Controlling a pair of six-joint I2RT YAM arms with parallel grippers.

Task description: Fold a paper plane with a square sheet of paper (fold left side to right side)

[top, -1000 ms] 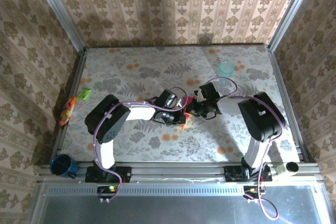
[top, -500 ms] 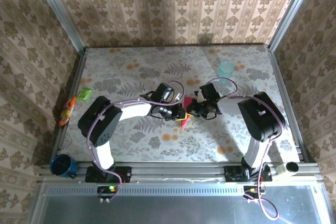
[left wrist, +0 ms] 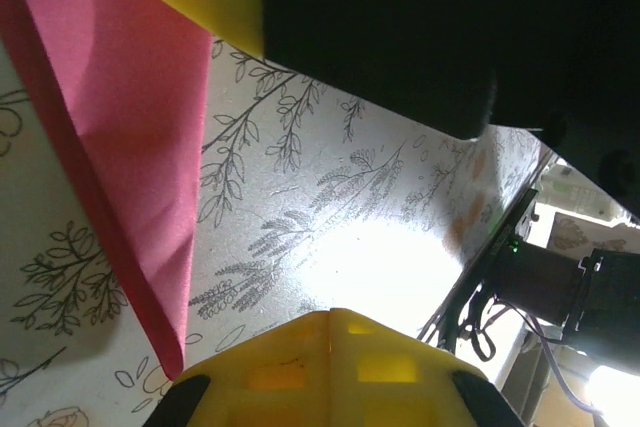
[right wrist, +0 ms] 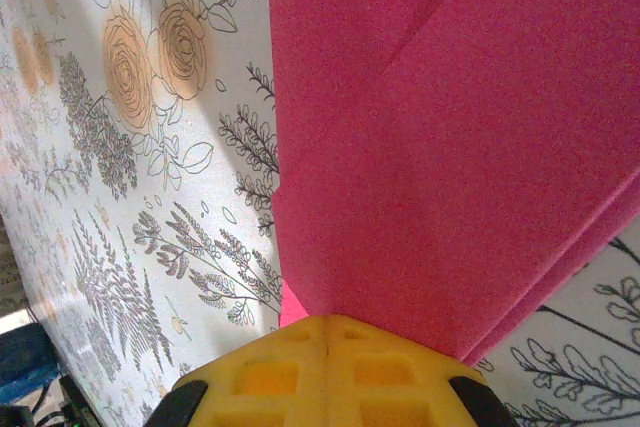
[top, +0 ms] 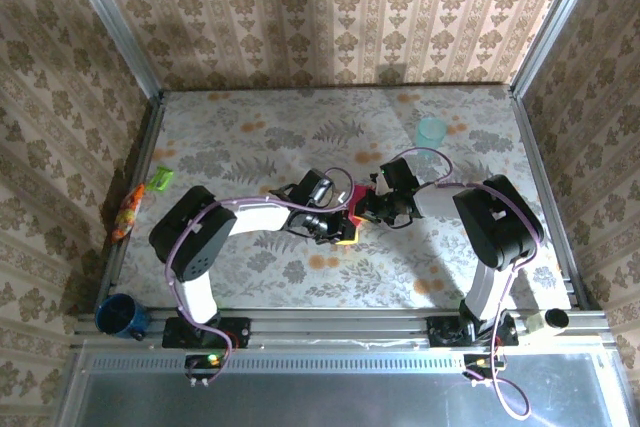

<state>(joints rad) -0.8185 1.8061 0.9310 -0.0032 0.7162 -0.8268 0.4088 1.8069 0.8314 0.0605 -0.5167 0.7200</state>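
Note:
The square sheet of paper (right wrist: 460, 127) is magenta-red and lies folded on the floral table, with creases and layered edges showing. In the top view little of this paper (top: 353, 213) shows between the two grippers at mid-table. My right gripper (right wrist: 328, 319) is shut, its yellow fingertips down on the sheet's near edge. My left gripper (left wrist: 335, 312) is also shut with nothing between its fingers, and the paper (left wrist: 130, 147) lies just behind it. From above, the left gripper (top: 343, 234) and right gripper (top: 363, 209) almost touch.
A pale teal cup (top: 431, 130) stands at the back right. A green packet (top: 160, 180) and an orange packet (top: 127, 212) lie by the left rail. A blue mug (top: 120, 315) sits at the near left corner. Metal rails border the table.
The left arm's wrist swung back and then forward again beside the paper. Half a second ago a red tip of paper stuck out toward the near edge; now it is covered. The right arm stayed put.

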